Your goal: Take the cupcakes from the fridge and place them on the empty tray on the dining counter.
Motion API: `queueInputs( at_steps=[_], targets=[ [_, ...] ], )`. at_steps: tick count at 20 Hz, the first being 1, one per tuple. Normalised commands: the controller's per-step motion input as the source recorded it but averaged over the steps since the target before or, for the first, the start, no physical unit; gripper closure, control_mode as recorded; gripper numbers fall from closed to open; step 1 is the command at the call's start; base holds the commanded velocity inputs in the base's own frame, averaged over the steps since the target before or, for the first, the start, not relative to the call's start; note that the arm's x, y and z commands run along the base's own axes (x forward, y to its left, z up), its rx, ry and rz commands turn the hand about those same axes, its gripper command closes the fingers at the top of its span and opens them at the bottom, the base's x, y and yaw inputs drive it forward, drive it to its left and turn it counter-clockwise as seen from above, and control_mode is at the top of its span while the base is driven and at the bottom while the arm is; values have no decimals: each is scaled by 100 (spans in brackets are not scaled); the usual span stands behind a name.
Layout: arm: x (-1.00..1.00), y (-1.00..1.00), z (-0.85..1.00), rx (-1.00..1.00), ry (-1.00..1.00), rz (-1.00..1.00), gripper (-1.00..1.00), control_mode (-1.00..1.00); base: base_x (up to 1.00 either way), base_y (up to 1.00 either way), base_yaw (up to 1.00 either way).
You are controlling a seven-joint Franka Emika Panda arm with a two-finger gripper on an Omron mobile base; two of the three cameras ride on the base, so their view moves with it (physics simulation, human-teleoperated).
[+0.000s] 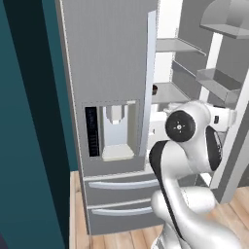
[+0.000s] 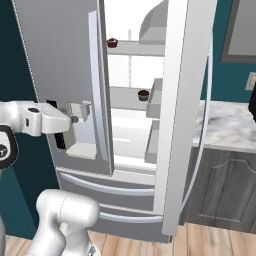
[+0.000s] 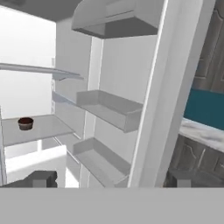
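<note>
KITCHEN, AT THE FRIDGE — I stand before the grey steel fridge (image 2: 60, 65) with its right door (image 2: 182, 115) swung open, my gripper (image 3: 109, 179) raised in front of the white interior, jaws spread wide and holding nothing. Two cupcakes wait inside: one on an upper shelf (image 2: 112, 43), a second on the shelf below it (image 2: 143, 95). From my hand camera the lower cupcake sits near the middle of its shelf, off to the left of my fingertips (image 3: 41, 178) and well apart from them; my hand points more toward the door bins (image 3: 109, 109) than toward the cake. The left door, with its water dispenser (image 1: 115, 133), remains closed.

By my reckoning the job is barely begun. The fridge stands open, which is the one step that looks finished. Neither cupcake has been touched, and the tray and the dining counter lie somewhere beyond these pictures. Ahead of me, as I judge it: swing left toward a cupcake, close on it, back out, drive to the counter, set it on the tray, then return for the other.
</note>
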Motion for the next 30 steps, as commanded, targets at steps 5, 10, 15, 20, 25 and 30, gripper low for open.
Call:
queueInputs(
  at_steps=[5, 10, 15, 20, 25, 30],
  targets=[
    [32, 23, 22, 10, 6, 19, -100, -100, 0, 0, 0],
    [62, 0, 22, 15, 17, 18, -100, -100, 0, 0, 0],
    [48, 2, 7, 13, 18, 18, -100, -100, 0, 0, 0],
    [49, 10, 0, 9, 12, 18, -100, -100, 0, 0, 0],
    [68, 25, -1, 9, 13, 15, -100, -100, 0, 0, 0],
    [59, 13, -13, 2, -7, 7, -100, -100, 0, 0, 0]
  ],
)
